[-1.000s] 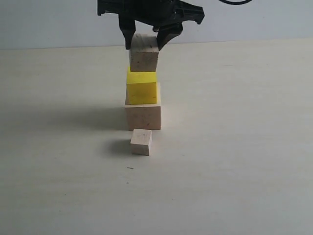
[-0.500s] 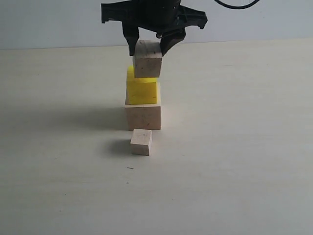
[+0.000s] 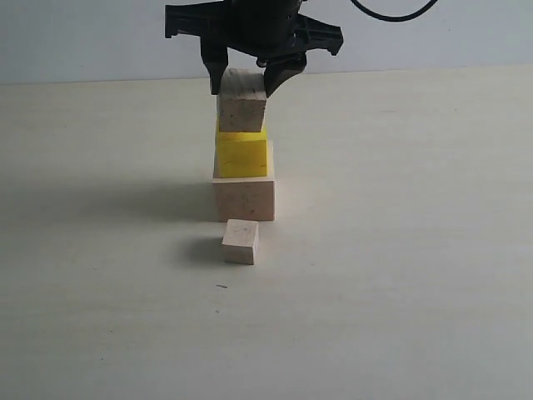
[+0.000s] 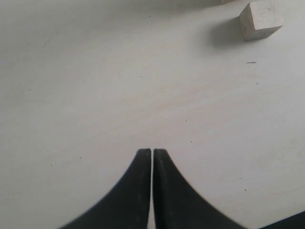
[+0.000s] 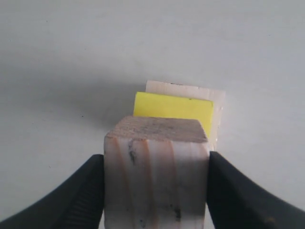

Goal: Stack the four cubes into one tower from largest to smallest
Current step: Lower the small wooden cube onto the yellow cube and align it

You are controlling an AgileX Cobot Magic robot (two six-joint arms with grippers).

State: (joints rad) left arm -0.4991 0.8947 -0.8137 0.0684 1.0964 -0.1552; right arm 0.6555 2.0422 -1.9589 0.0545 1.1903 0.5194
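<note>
The large pale wood cube (image 3: 244,200) rests on the table with the yellow cube (image 3: 242,155) on top of it. My right gripper (image 3: 245,73) is shut on the medium striped-grain cube (image 3: 241,104), which sits at the yellow cube's top, shifted slightly left; I cannot tell whether they touch. From the wrist, the medium cube (image 5: 157,171) fills the space between the fingers, with the yellow cube (image 5: 172,109) and large cube (image 5: 217,102) below it. The small wood cube (image 3: 241,241) lies in front of the stack, also seen as the small cube (image 4: 259,20). My left gripper (image 4: 152,151) is shut and empty, over bare table.
The pale tabletop (image 3: 400,275) spreads around the stack, with a light wall (image 3: 83,42) behind its far edge. A dark cable (image 3: 391,10) hangs to the right of the right gripper.
The right gripper has carried the medium cube left and slightly down over the last half second, after first drifting right; it now sits lower over the yellow cube. The left gripper shows no change.
</note>
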